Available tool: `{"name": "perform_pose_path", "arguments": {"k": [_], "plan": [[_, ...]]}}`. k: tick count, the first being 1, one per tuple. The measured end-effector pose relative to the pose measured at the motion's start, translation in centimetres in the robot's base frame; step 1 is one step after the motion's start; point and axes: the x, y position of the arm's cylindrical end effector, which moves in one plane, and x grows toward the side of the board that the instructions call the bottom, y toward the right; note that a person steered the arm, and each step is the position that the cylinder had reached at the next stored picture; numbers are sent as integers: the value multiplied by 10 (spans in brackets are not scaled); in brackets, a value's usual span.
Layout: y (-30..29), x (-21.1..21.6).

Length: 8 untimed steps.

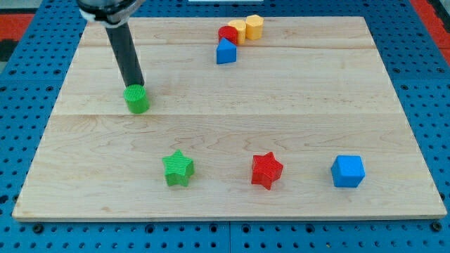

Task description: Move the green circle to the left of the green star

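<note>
The green circle (pixel 137 99) is a short green cylinder on the left part of the wooden board. The green star (pixel 178 169) lies lower down, toward the view's bottom and a little to the right of the circle. My tip (pixel 136 85) comes down from the view's top left as a dark rod and ends at the top edge of the green circle, touching or nearly touching it.
A red star (pixel 266 170) and a blue cube (pixel 347 171) lie in a row to the right of the green star. At the view's top, a red cylinder (pixel 227 34), two yellow blocks (pixel 247 29) and a blue block (pixel 226 52) cluster together. The wooden board (pixel 316 98) rests on a blue pegboard.
</note>
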Motion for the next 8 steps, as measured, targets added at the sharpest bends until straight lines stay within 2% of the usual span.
{"name": "perform_pose_path", "arguments": {"k": [3, 5, 8], "plan": [[4, 58], [4, 112], [4, 140]]}}
